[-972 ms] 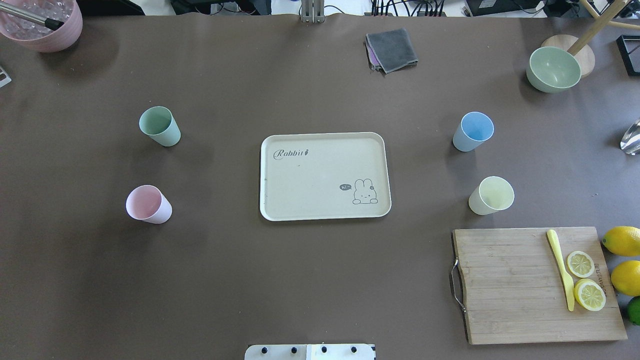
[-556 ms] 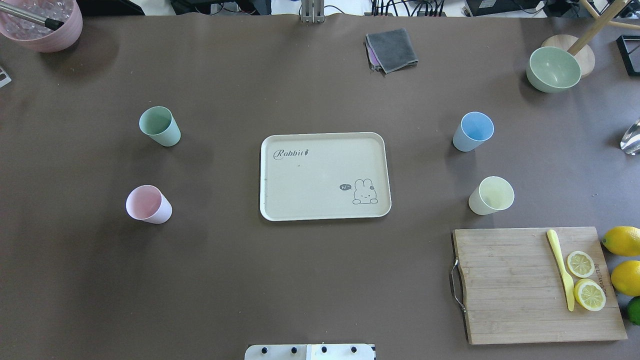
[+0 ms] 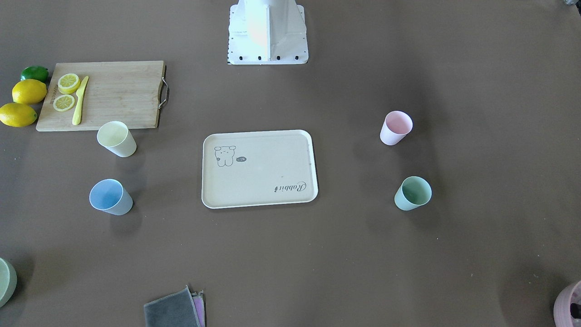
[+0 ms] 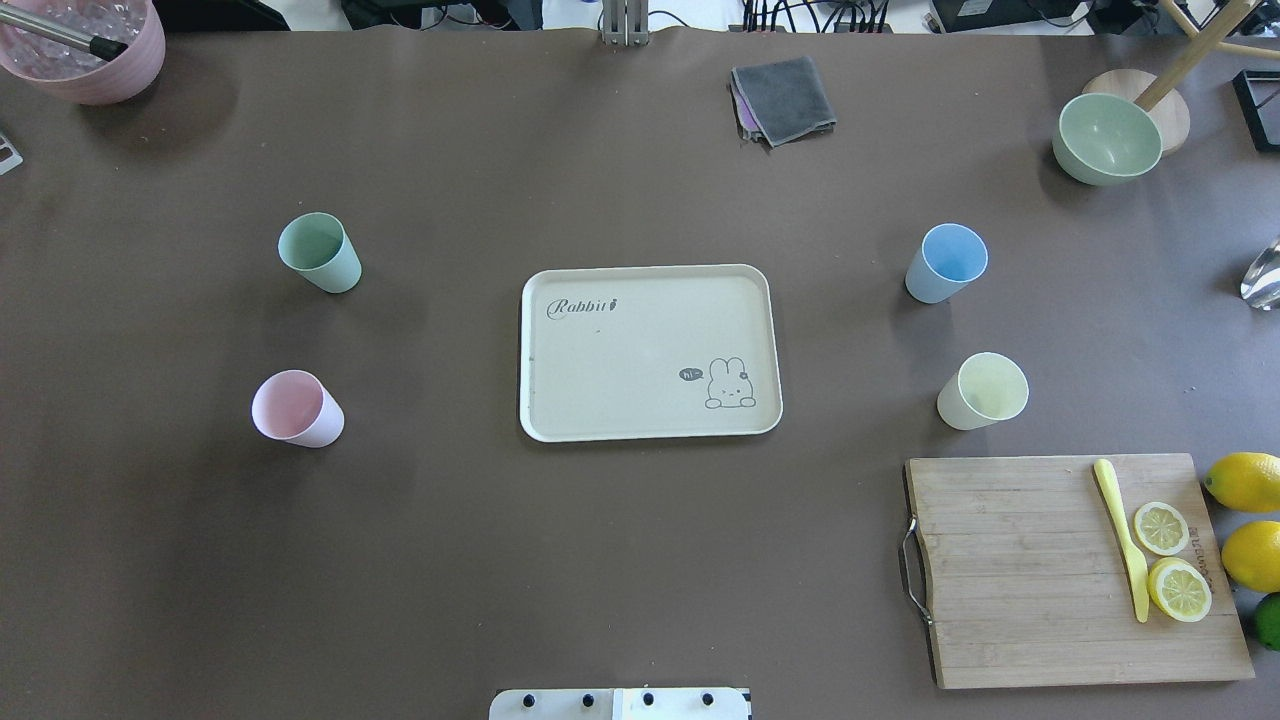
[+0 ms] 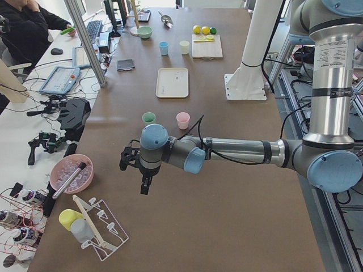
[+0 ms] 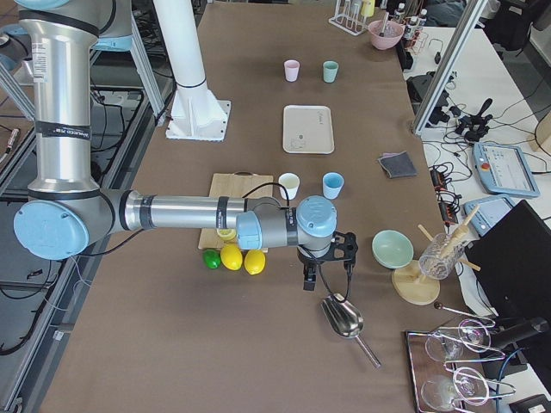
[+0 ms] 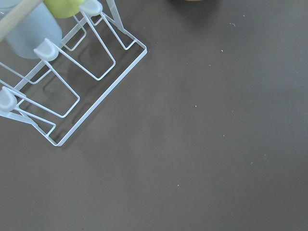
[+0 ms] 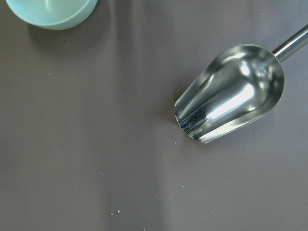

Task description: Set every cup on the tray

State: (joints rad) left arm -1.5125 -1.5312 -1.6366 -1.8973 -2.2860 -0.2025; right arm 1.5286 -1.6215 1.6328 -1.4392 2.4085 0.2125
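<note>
1. The tray (image 4: 650, 340) is flat and beige, with rounded corners, a raised rim, "Rabbit" lettering and a small animal drawing. It lies on the surface (image 4: 640, 560) between the two pairs of fingers, well apart from both.
2. Four matte tapered tumblers stand upright off the tray. The mint green cup (image 4: 320, 252) and pink cup (image 4: 297, 408) are toward the left fingers (image 5: 145, 184). The blue cup (image 4: 946, 262) and pale yellow cup (image 4: 983, 390) are toward the right fingers (image 6: 308, 277).
3. The left fingers hang near a wire rack (image 7: 72, 82), and I cannot tell how wide they are set.
4. The right fingers hang beside a steel scoop (image 8: 231, 91), and their spread cannot be told either.

Pink cup (image 4: 297, 408), mint cup (image 4: 319, 252), blue cup (image 4: 946, 262), yellow cup (image 4: 982, 390)
</note>
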